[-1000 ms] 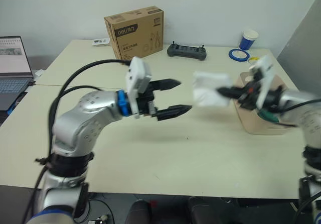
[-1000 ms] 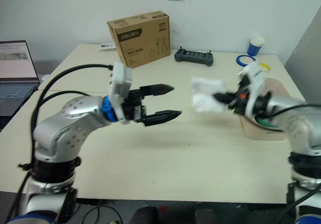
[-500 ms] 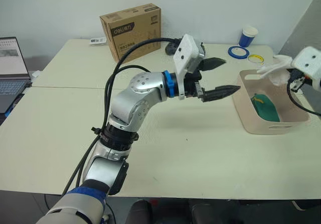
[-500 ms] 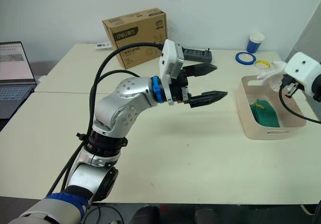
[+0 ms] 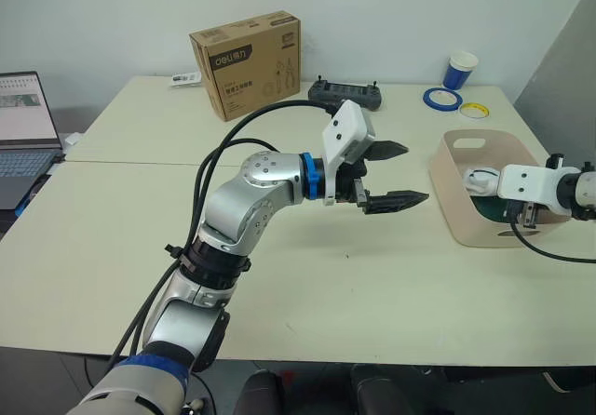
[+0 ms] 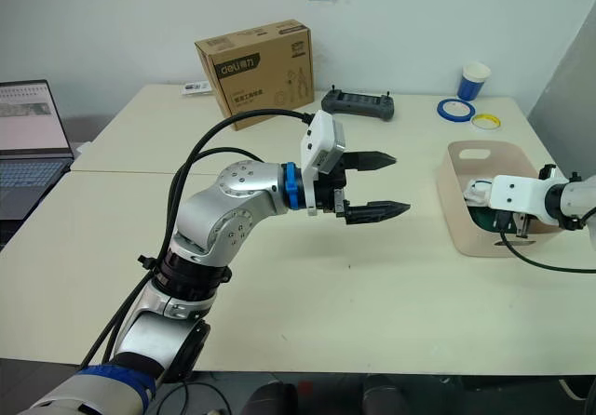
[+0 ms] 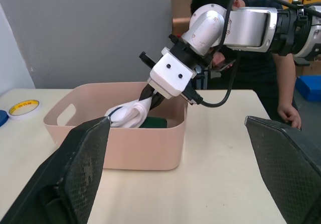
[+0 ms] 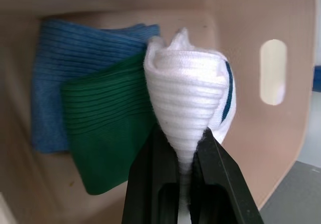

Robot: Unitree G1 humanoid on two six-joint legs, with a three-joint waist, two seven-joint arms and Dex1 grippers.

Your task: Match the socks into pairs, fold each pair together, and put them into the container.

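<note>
I have the right gripper [image 8: 184, 148] clenched on the folded white socks [image 8: 193, 106], holding them inside the container [image 5: 449, 196] at the table's [image 5: 372, 275] right edge; beneath them lie the folded green socks [image 8: 108, 141], partly over the folded blue socks [image 8: 75, 68] on the tub floor; my left gripper [image 5: 396, 173] hangs above mid-table with its fingers spread and nothing between them, pointing toward the container; a cardboard box [image 5: 247, 61] stands at the far side.
</note>
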